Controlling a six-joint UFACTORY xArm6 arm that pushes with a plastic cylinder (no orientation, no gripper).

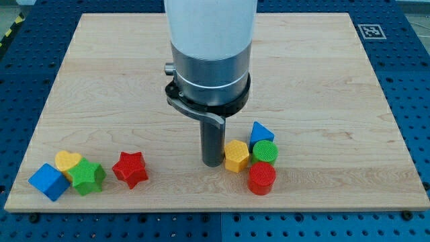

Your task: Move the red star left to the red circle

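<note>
1. I have no fingers to open or close; I end in a plain rod, and my tip [213, 163] rests on the wooden board [336, 81], gripping nothing.
2. The red star [130, 169] lies well apart from my tip, toward the view's left and slightly lower, standing alone near the board's bottom edge.
3. The red circle [262, 178] sits to the view's right of my tip and lower, in a cluster with the yellow hexagon [236, 155], green circle [265, 152] and blue triangle [260, 132]. The yellow hexagon is just beside my tip.
4. So my tip stands between the star and the circle; I judge I must get round to the star's far left side before pushing.
5. Left of the star, the green star [88, 177], yellow heart [67, 161] and blue cube [48, 181] crowd that side, leaving only a narrow gap.
6. The stretch between star and circle looks open, though the bottom edge is near.
</note>
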